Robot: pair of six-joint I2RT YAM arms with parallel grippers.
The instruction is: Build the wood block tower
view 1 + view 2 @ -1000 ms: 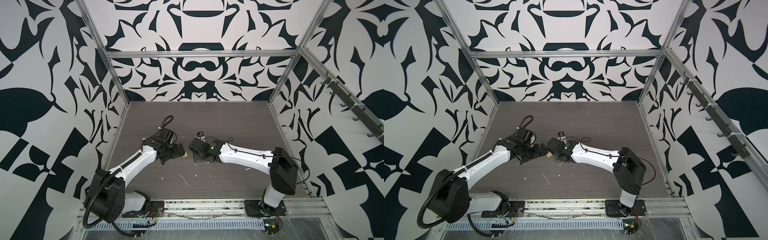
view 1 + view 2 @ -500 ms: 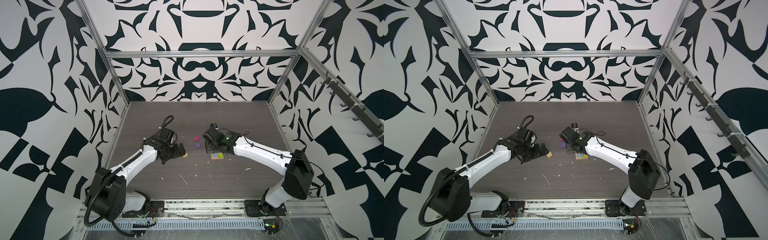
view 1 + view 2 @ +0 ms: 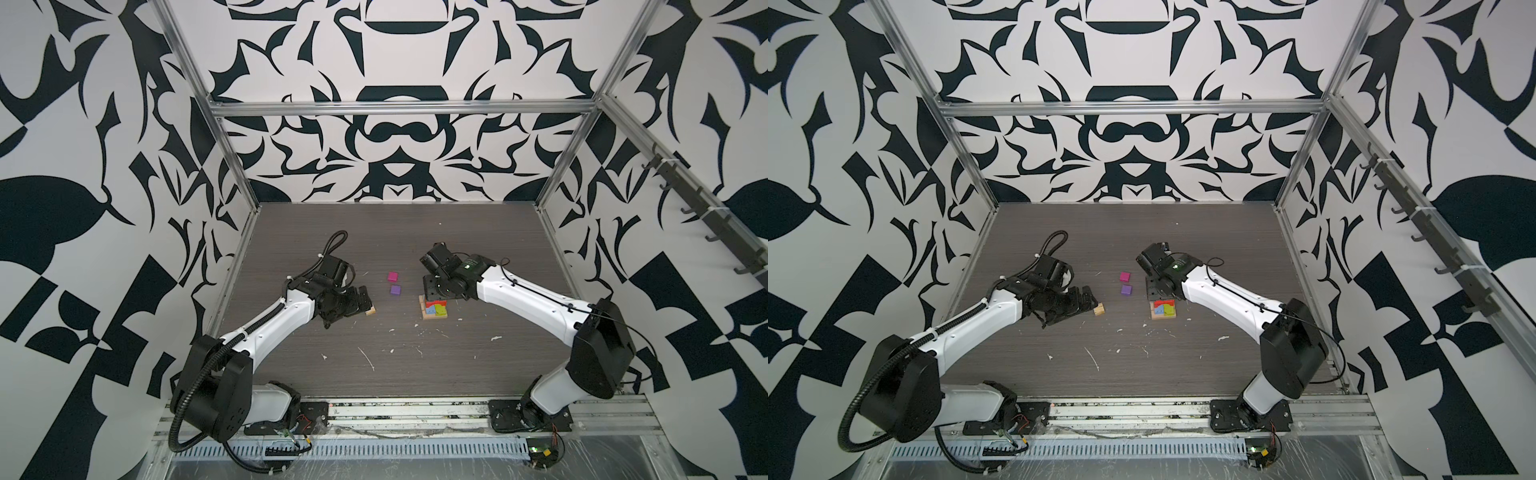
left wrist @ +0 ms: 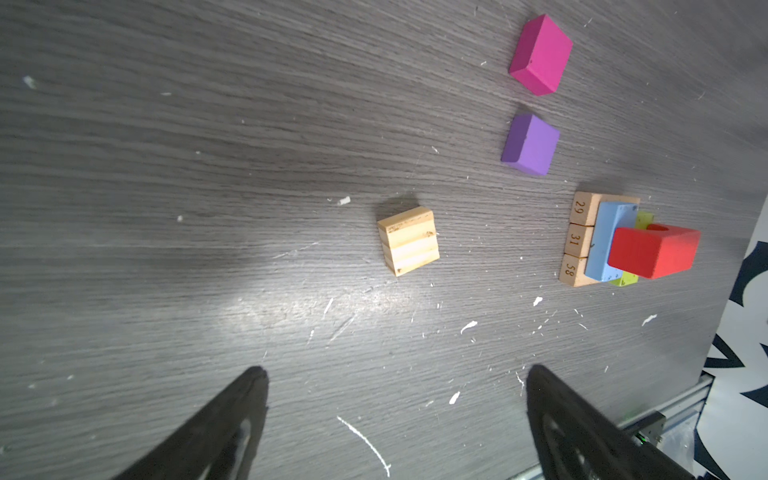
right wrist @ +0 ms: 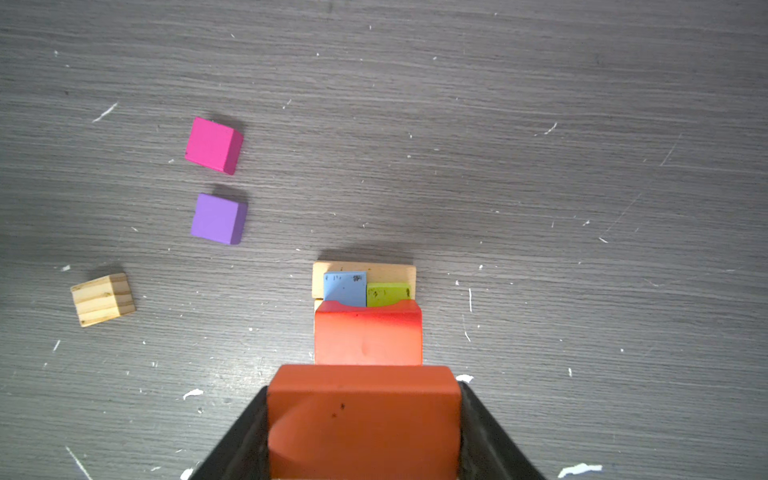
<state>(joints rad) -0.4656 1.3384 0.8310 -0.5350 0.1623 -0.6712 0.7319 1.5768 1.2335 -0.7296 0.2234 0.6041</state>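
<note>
The wood block tower [image 3: 435,311] [image 3: 1163,310] stands right of centre: tan planks [image 5: 390,272] at the base, then blue [image 5: 345,286] and lime [image 5: 388,293] pieces, with a red arch [image 5: 368,334] [image 4: 652,251] on top. My right gripper [image 5: 363,388] [image 3: 434,291] is shut on an orange block [image 5: 363,419], held just above the tower's near side. My left gripper [image 4: 397,370] [image 3: 361,301] is open and empty, a short way from a tan cube [image 4: 409,241] [image 3: 370,311] lying on the table.
A magenta block [image 3: 392,276] [image 5: 214,145] and a purple block [image 3: 395,289] [image 5: 218,218] lie one behind the other on the table between the two grippers, behind the cube. White scuffs mark the dark wood-grain table [image 3: 395,357]. Patterned walls enclose it.
My right gripper has swung right, away from the left gripper, carrying the orange block over the tower; the magenta and purple blocks came into view. The left arm has barely moved.
</note>
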